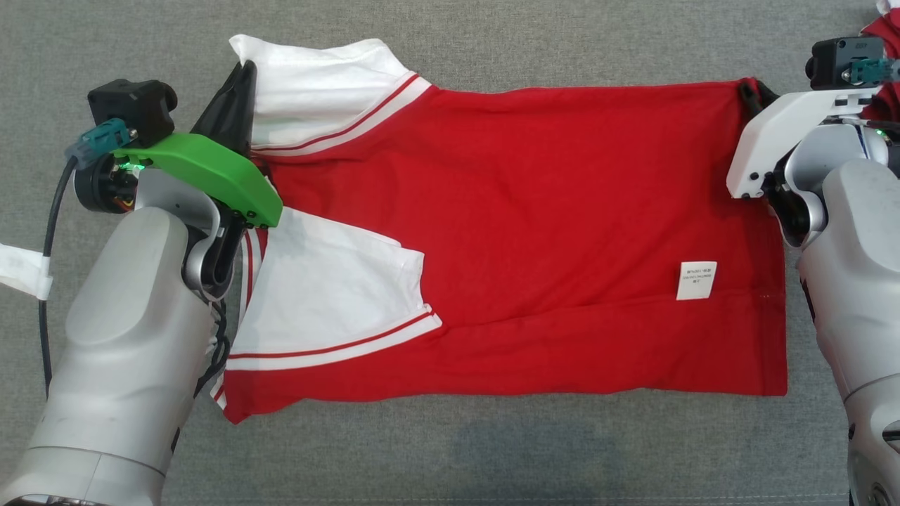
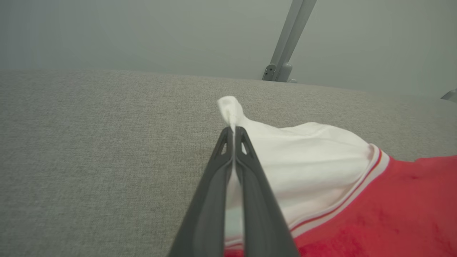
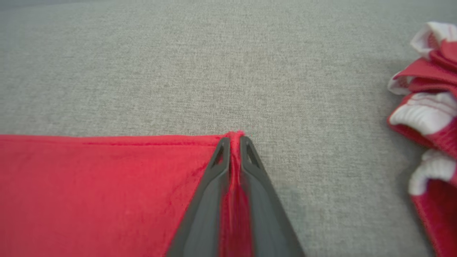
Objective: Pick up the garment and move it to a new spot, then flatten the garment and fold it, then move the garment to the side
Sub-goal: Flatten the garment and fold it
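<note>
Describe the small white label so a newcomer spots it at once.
The red T-shirt lies spread over the grey cloth surface. Near its right end sits the small white label. It is a printed square, unlike the big white sleeves.

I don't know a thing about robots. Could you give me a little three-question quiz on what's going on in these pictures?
1. True or false: the left gripper is pinching the tip of a white sleeve of the garment.
2. What is the right gripper closed on? A) a red corner of the garment B) the white label C) nothing at all
3. Fill the gap: the garment lies spread out on a ___ cloth surface.

Key: 1 true; 2 A; 3 grey.
</note>
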Tool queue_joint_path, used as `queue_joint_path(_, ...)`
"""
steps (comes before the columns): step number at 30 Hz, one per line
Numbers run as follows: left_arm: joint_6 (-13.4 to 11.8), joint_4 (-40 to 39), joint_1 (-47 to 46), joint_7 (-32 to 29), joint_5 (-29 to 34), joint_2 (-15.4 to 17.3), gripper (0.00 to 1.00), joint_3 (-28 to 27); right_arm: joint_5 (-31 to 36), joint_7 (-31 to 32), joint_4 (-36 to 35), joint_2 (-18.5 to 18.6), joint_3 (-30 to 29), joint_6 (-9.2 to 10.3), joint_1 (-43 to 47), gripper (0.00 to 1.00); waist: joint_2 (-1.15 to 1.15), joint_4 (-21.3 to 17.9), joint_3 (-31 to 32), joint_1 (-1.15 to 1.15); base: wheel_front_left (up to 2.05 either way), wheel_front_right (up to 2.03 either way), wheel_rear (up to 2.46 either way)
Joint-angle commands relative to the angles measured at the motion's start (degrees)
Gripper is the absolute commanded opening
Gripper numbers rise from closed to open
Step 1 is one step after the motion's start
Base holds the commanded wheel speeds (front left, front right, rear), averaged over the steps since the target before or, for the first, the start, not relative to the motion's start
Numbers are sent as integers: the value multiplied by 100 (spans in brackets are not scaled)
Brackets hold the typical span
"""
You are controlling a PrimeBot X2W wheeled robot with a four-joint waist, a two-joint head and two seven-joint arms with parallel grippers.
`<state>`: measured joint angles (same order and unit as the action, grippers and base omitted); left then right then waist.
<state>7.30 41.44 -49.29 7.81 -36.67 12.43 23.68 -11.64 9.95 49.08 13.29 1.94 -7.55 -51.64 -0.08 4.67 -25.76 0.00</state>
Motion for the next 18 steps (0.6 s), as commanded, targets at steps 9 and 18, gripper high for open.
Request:
queue_joint_path(9, -50, -183, 294, 279, -28, 195, 0, -21, -191, -601, 265, 15, 364, 13, 1, 0, 8, -101, 215, 0, 0, 0, 0)
queue_joint_path(18, -300, -963, 1231, 605, 249, 566, 0, -13, -948, -1127, -468, 207, 958, 13, 749, 0, 8, -266, 721, 0, 0, 0, 0)
